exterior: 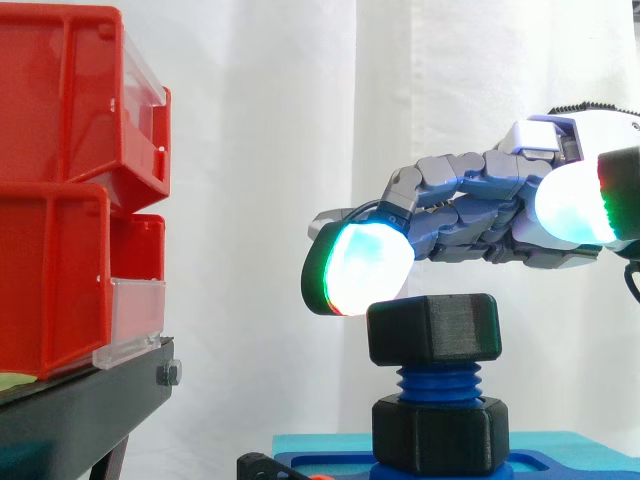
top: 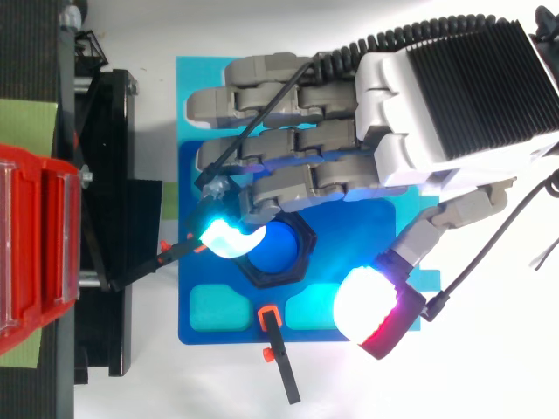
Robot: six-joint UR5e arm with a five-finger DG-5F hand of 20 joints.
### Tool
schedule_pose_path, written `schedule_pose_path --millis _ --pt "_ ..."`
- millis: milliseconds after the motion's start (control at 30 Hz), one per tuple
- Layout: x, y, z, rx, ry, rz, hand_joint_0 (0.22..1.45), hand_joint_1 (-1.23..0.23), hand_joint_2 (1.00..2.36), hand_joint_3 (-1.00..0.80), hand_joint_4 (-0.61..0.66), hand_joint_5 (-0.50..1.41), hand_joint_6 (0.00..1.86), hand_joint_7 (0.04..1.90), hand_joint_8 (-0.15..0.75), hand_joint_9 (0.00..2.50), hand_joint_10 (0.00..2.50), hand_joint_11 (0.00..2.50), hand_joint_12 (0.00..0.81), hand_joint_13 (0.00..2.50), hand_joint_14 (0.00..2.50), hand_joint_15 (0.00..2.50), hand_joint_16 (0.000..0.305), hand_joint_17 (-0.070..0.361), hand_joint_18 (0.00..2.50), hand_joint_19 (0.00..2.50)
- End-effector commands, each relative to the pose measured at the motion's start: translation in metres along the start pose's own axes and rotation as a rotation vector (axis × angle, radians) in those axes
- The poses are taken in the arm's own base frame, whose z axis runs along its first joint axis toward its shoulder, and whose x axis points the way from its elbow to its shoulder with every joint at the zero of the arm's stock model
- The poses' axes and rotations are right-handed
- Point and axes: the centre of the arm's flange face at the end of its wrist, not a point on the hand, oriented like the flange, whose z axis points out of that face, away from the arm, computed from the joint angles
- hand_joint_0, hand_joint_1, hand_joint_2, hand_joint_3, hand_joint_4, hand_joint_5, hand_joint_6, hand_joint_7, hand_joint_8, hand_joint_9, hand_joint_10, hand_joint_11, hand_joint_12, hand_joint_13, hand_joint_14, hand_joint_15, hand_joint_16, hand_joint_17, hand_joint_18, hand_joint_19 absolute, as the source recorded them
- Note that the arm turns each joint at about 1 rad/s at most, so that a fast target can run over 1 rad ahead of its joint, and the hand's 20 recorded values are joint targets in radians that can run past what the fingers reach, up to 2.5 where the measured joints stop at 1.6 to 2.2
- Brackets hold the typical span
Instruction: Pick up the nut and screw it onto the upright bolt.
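Note:
A black hex nut (exterior: 433,328) sits on top of the upright blue bolt (exterior: 438,381), with a few threads showing beneath it. A second black nut (exterior: 440,432) is at the bolt's foot on the blue base (exterior: 560,455). From above, the nut (top: 301,260) rings the bolt's blue end (top: 278,247). My hand (exterior: 480,200) hovers just above the nut, open, fingers stretched out to the left. One glowing cyan fingertip (exterior: 360,267) hangs by the nut's upper left edge, and the thumb pad (top: 371,310) stands apart to the side. Nothing is held.
Stacked red bins (exterior: 60,200) rest on a black stand (exterior: 80,400) to the left of the base. A small black clamp with orange tips (top: 275,349) grips the base's (top: 196,314) near edge. A white curtain hangs behind.

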Motion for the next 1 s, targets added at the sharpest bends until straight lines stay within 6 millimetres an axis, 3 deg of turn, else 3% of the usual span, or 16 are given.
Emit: schedule_pose_path --millis 0,400,667,967 --pt "-0.001 -0.001 0.000 -0.002 -0.010 -0.002 0.48 -0.36 1.00 -0.50 0.23 -0.08 0.50 0.84 0.204 0.40 0.00 0.00 0.303 0.08 0.00 0.00 0.040 0.091 0.00 0.00" --pt "-0.004 -0.008 -0.004 0.009 -0.013 -0.005 0.48 -0.37 1.00 -0.50 0.25 -0.06 0.50 0.90 0.212 0.43 0.00 0.00 0.298 0.11 0.00 0.00 0.037 0.083 0.00 0.00" --pt "-0.010 -0.024 -0.015 0.032 -0.012 -0.011 0.49 -0.37 1.00 -0.50 0.25 -0.04 0.50 0.98 0.222 0.49 0.00 0.00 0.290 0.16 0.00 0.00 0.034 0.077 0.00 0.00" --pt "-0.016 -0.041 -0.027 0.045 -0.005 -0.010 0.50 -0.38 1.00 -0.50 0.16 0.01 0.50 1.27 0.225 0.61 0.00 0.00 0.272 0.26 0.00 0.00 0.031 0.069 0.00 0.00"
